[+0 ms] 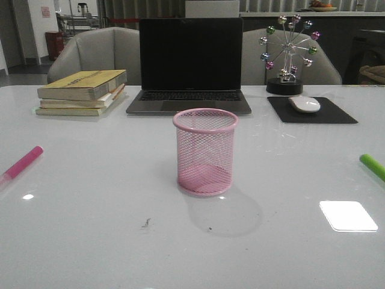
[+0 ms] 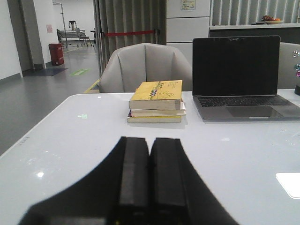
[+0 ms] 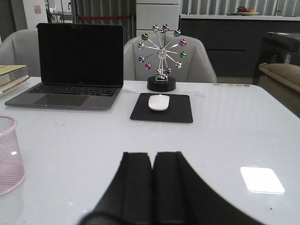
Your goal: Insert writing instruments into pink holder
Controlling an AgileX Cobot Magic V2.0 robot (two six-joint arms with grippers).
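Pink marker [image 1: 21, 163] and green marker [image 1: 372, 166] flat on bench [image 1: 96, 241], light, slick; grip mid-barrel. Mesh cup [image 1: 206, 152] tips easily. Left end effector [image 2: 149, 180] and right end effector [image 3: 153, 185] both closed, empty.

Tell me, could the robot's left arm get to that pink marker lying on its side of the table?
Probably yes. The pink marker lies alone near the table's left edge, nothing around it. The left gripper is shut and empty, so it would have to open first.
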